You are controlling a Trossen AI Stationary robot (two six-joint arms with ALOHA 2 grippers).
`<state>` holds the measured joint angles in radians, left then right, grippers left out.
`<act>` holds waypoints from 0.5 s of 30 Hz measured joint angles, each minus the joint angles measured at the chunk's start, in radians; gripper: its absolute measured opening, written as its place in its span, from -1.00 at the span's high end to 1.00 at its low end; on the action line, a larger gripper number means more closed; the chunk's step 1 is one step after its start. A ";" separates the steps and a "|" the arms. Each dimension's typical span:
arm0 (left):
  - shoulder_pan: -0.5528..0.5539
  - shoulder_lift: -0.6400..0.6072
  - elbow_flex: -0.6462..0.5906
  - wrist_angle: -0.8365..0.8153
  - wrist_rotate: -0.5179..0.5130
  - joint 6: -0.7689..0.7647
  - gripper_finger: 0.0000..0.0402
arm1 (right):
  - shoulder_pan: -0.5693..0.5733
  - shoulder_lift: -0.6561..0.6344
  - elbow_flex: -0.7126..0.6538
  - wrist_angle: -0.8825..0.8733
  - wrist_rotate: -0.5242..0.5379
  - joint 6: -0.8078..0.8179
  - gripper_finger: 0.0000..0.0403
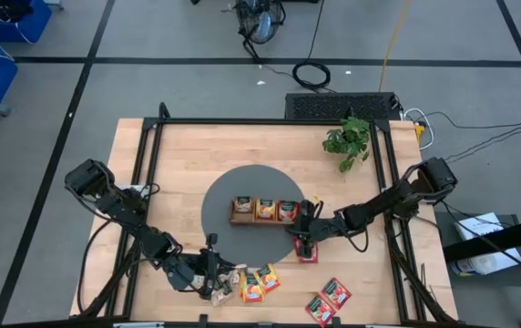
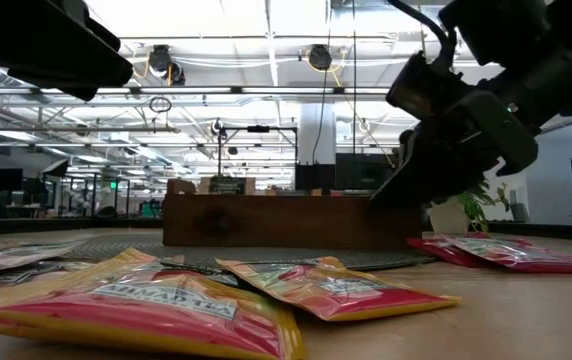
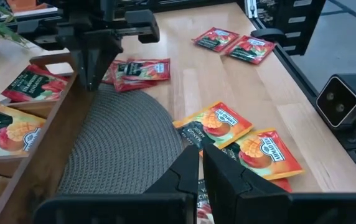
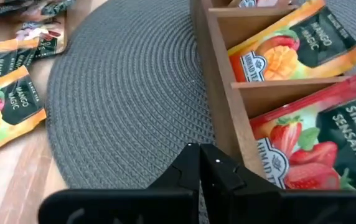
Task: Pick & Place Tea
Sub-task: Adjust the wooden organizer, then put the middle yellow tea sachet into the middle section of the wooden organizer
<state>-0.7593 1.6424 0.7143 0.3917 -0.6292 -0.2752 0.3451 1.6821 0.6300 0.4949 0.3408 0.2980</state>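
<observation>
A brown three-compartment tray (image 1: 265,211) sits on a round grey mat (image 1: 219,214), with a sachet in each compartment. A mango sachet (image 4: 290,46) and a strawberry sachet (image 4: 327,143) lean in theirs. My right gripper (image 1: 302,239) is shut and points down at the tray's right end (image 3: 91,81), next to red sachets (image 3: 137,70) lying flat. My left gripper (image 1: 213,273) is shut at the mat's near edge (image 3: 200,158). Beside it lie beige sachets (image 1: 224,281) and orange sachets (image 3: 218,124). Two more red sachets (image 1: 329,301) lie near the table's near right corner. My left gripper's shut fingers stand well above a sachet, and a strip of its print (image 3: 199,202) shows between them. They do not touch it.
A potted plant (image 1: 349,138) stands at the table's far right. A black frame (image 1: 151,173) runs round the tabletop. Bare wood lies left of the mat and along the far side. The room beyond holds benches and lights.
</observation>
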 joint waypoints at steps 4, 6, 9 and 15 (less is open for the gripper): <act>0.000 0.000 0.000 -0.005 0.000 0.000 0.85 | -0.011 0.000 0.000 -0.012 -0.001 0.001 1.00; 0.000 0.000 0.000 -0.007 0.000 -0.002 0.85 | -0.011 0.000 0.000 -0.011 -0.001 0.000 1.00; 0.000 0.000 0.000 -0.006 0.000 -0.042 0.85 | -0.002 0.000 0.000 0.029 -0.030 -0.014 0.99; 0.008 0.011 0.007 0.007 0.018 -0.212 0.85 | 0.046 0.000 0.000 0.228 -0.177 -0.094 0.90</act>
<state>-0.7515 1.6537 0.7210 0.3986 -0.6116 -0.4875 0.3911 1.6821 0.6300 0.7234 0.1640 0.2042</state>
